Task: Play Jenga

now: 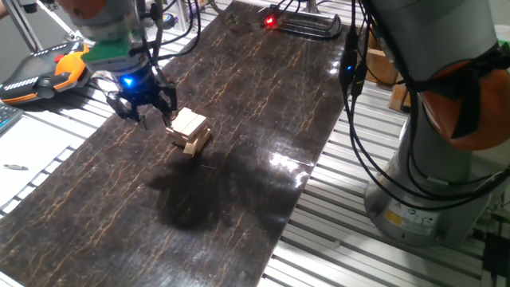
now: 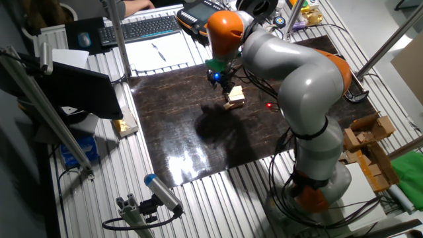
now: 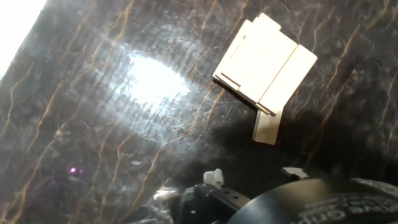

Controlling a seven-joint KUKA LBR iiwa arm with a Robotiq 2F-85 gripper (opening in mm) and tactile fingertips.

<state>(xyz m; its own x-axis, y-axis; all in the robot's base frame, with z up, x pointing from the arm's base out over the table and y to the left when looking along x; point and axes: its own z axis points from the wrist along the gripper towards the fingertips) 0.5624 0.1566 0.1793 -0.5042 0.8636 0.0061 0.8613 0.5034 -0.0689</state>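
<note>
My gripper point(image 1: 144, 109), fingers apart and holding nothing, hangs just beside the Jenga stack point(image 1: 190, 129) (one block juts out low).

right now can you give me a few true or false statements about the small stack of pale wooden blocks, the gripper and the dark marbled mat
1. The small stack of pale wooden blocks sits on the dark marbled mat. True.
2. The two-finger gripper is clamped on a block. False: it hangs beside the stack with nothing between its fingers.
3. One block sticks out from under the upper layers in the hand view. True.
4. The blocks lie scattered flat all over the mat. False: they form one compact stack in crosswise layers.
5. A blue light glows on the hand just above the gripper. True.
</note>
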